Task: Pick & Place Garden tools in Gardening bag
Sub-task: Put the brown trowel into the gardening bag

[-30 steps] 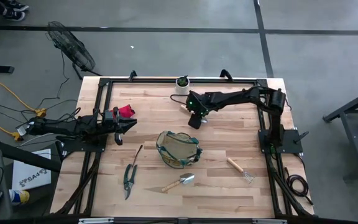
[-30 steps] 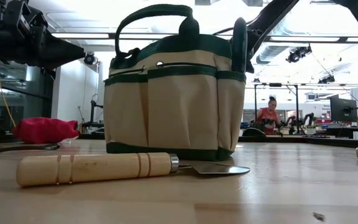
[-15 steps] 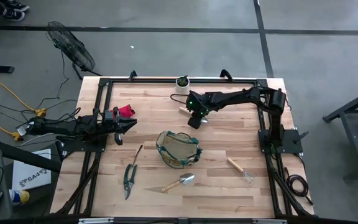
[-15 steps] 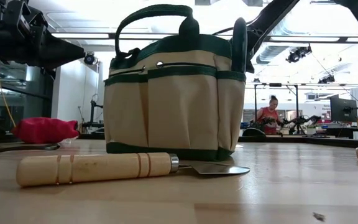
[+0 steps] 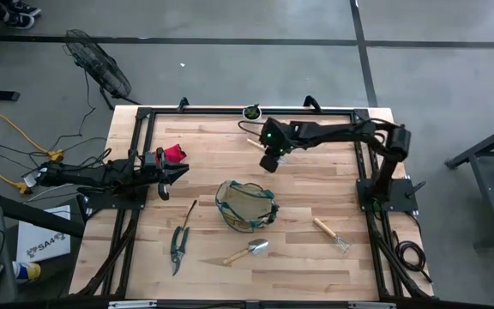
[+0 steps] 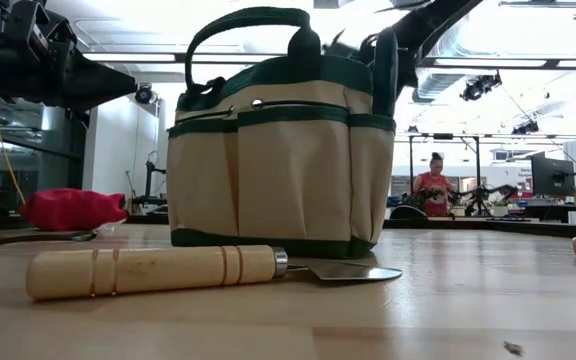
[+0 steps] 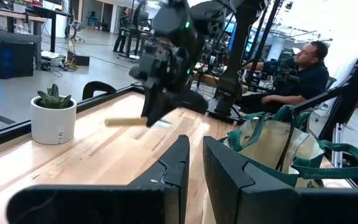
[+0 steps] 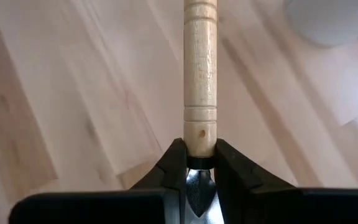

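My right gripper is shut on a wooden-handled metal tool over the table's far middle, near the white pot. The tan bag with green trim stands upright on its base at the table's middle. Pruning shears and a wooden-handled trowel lie flat near the front edge. Another wooden-handled tool lies at the front right. A red item lies at the left. My left gripper is shut and empty beside it. My right gripper pinches the tool between its two fingers where the wooden handle meets the metal. The fingers point steeply down across the tool, and the handle sticks out past the fingertips. In the left wrist view the tool lies about level, clear of the table.
The white pot with the green plant stands at the far edge, close to the held tool's handle. The black frame rail runs round the table. People sit beyond the table. Bare wood lies between the bag and the right gripper.
My right gripper has risen a little with the wooden-handled tool and moved slightly toward the far edge and the white pot; its arm has drawn up and back. The tool's handle has gone with it. The fingers stay shut on it.
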You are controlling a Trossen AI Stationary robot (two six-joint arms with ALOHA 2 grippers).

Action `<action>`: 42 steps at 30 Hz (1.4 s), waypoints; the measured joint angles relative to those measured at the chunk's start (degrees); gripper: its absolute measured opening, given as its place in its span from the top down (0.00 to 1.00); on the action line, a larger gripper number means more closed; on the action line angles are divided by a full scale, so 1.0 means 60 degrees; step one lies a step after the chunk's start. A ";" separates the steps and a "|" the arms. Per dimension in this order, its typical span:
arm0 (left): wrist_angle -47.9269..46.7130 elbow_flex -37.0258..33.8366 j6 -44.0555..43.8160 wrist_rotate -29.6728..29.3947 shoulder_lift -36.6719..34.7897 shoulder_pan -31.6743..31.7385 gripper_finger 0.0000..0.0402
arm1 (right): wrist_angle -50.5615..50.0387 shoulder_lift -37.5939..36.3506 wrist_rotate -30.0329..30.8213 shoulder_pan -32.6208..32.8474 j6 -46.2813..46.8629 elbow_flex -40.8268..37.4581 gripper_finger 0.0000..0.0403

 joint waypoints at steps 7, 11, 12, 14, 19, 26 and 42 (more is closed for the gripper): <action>0.0027 0.0000 0.0000 -0.0569 -0.0002 0.0002 0.89 | 0.0147 -0.1613 -0.0024 0.0215 0.0029 0.0004 0.90; 0.0034 0.0000 -0.0187 -0.0603 -0.0002 0.0004 0.89 | 0.0476 -0.2519 -0.0080 0.0455 0.0011 0.0005 0.90; 0.0031 0.0000 -0.0253 -0.0607 0.0002 0.0004 0.89 | 0.0536 -0.2705 -0.0086 0.0521 0.0007 0.0007 0.90; 0.0035 0.0000 -0.0341 -0.0630 0.0000 0.0004 0.89 | 0.0625 -0.3027 -0.0087 0.0655 0.0007 0.0011 0.90; 0.0037 0.0000 -0.0286 -0.0870 -0.0001 0.0004 0.89 | 0.1296 -0.3597 0.0216 0.1094 0.0131 0.0013 0.90; 0.0662 0.0189 -0.1358 -0.1513 0.0002 0.0004 0.89 | 0.2303 -0.3692 0.1936 0.2149 0.0616 0.0015 0.90; 0.0636 0.3547 0.0005 -0.0046 0.3261 0.0004 0.50 | 0.2898 -0.3425 0.7207 0.4900 0.2650 0.0018 0.90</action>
